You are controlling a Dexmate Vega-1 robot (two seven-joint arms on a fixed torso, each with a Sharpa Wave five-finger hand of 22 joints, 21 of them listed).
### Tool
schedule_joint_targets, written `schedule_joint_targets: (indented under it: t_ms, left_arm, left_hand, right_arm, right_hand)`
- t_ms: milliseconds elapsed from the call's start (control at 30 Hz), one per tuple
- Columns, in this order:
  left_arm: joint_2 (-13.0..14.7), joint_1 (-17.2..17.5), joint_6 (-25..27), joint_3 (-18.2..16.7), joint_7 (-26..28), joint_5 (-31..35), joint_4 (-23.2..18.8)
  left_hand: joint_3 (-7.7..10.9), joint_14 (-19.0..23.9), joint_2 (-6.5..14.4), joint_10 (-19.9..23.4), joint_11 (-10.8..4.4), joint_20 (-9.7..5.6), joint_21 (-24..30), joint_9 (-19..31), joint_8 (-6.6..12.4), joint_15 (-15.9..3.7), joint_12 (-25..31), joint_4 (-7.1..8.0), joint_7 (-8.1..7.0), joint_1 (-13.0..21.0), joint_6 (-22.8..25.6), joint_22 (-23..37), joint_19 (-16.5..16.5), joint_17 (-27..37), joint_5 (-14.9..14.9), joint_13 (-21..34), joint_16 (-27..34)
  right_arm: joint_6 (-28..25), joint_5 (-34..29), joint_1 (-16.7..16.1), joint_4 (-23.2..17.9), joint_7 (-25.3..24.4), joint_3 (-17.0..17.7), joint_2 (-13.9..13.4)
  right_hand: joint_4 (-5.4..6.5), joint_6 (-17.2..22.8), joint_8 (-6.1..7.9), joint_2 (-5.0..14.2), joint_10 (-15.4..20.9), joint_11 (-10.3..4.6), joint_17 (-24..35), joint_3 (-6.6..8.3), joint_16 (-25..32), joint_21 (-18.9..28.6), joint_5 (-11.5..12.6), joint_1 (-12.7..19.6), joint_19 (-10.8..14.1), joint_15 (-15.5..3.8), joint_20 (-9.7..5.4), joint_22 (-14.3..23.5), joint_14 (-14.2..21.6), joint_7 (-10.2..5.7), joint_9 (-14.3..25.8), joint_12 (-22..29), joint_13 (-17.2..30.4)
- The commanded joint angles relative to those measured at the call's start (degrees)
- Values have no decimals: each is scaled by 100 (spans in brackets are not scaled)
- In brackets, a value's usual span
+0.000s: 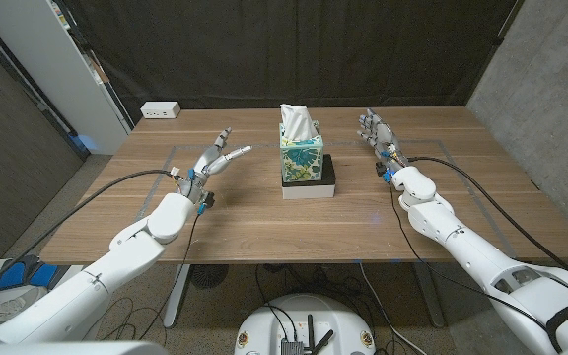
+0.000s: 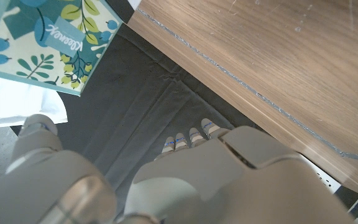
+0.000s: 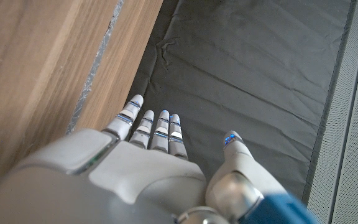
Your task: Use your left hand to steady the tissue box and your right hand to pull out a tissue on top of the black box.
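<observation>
A tissue box (image 1: 302,158) printed with teal and green leaves stands on a low black box (image 1: 327,174) at the table's middle, and a white tissue (image 1: 296,121) sticks up from its top. My left hand (image 1: 215,158) hovers to the left of the box, fingers spread, holding nothing, about a hand's width from it. My right hand (image 1: 379,136) is raised to the right of the box, fingers apart and pointing forward, also empty. In the left wrist view, the tissue box (image 2: 39,40) is seen beyond my left hand (image 2: 185,180). The right wrist view looks over my right hand (image 3: 160,162).
The wooden table (image 1: 264,212) has faint tape lines on it. A white power strip (image 1: 160,110) lies at its back left corner. A black curtain (image 1: 294,49) hangs behind the table. Black cables run along both arms.
</observation>
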Motion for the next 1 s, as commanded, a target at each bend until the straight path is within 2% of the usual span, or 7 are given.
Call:
schedule_joint_targets:
  t_ms: [33,700,833,867,1000]
  left_arm:
    - [80,216,-58,-60,4,85,-186]
    - [212,439,53,-184,-43,131,-458]
    - [228,330,-125,-147,-263,40,-312]
    - [211,312,-144,-143,-270,31,-288]
    - [208,221,-271,-114,-423,-37,-167]
  left_hand:
    - [-23,-1522,22,-2067,-57,-50,51,-3,22,-28,20,4,-23,74,-2964,26,-19,17,23,11,35]
    - [-130,-1509,35,-2019,-82,-82,64,-2,57,-55,44,9,-80,131,-2898,27,-8,16,36,9,46]
    - [-182,-1473,42,-1972,-188,-192,76,4,101,-157,59,3,-235,181,-2808,26,20,14,47,7,56]
    - [-204,-1443,45,-1948,-255,-223,82,8,138,-190,65,-4,-297,216,-2732,25,38,12,55,6,64]
    - [-236,-1351,52,-1877,-291,-242,101,16,193,-236,84,-13,-357,268,-2617,23,92,10,72,3,89]
  right_arm:
    - [-45,-89,-40,-121,-117,-29,-4]
    - [-91,-139,-98,-232,-210,-53,5]
    - [-80,-161,-99,-235,-225,-59,5]
    - [-79,-167,-101,-241,-236,-59,5]
    - [-105,-184,-128,-292,-287,-54,-8]
  right_hand:
    - [-19,63,-38,57,27,-16,-2,-10,-9,-21,6,3,-2,33,30,22,10,10,34,-23,12]
    - [-27,73,-57,62,30,-10,-19,-19,-27,-24,6,-13,-2,40,33,22,14,15,35,-30,12]
    - [-27,84,-57,63,41,-9,-23,-22,-28,-24,5,-20,-1,42,34,22,22,15,35,-28,12]
    - [-27,85,-58,63,37,-7,-24,-22,-29,-25,5,-21,-1,46,34,22,24,18,35,-30,12]
    - [-26,86,-63,65,48,-8,-27,-26,-35,-26,5,-30,-3,39,37,22,19,21,35,-28,12]
